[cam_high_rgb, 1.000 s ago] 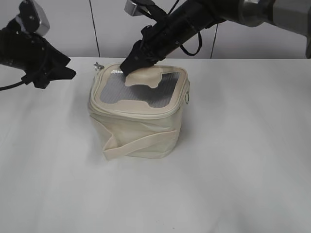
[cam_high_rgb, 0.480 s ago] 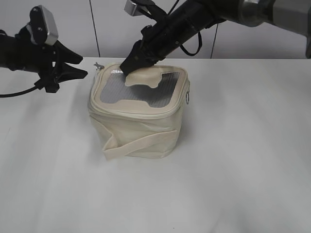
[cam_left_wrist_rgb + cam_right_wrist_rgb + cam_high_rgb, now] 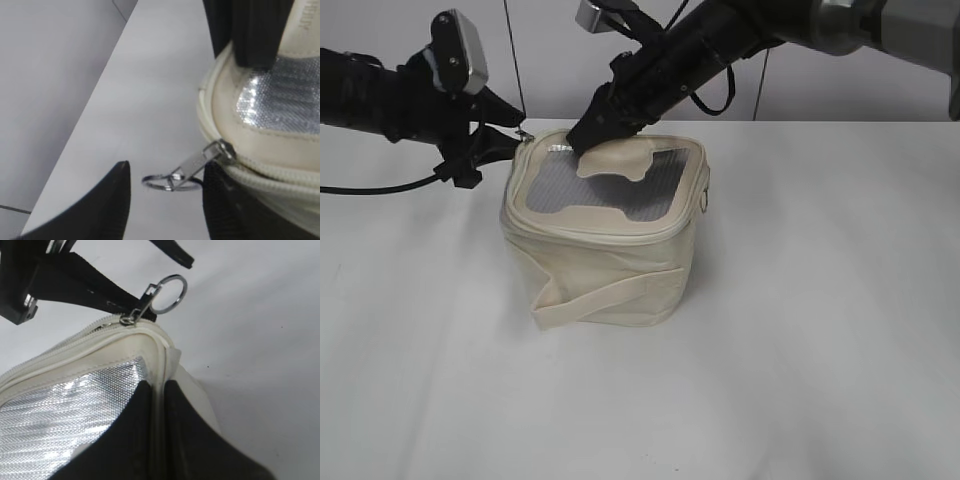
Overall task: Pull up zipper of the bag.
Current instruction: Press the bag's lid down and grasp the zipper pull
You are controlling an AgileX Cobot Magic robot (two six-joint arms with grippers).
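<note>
the boxy cream fabric bag (image 3: 605, 235) sits mid-counter. the left tool (image 3: 165, 197) gapes around the zipper's silver ring pull (image 3: 167, 181) at ten o'clock; the right tool (image 3: 588, 133) pinches the cream lid tab (image 3: 617, 160).

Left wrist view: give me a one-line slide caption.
Open left tool straddles the zipper's ring pull at the bag lid corner.
</note>
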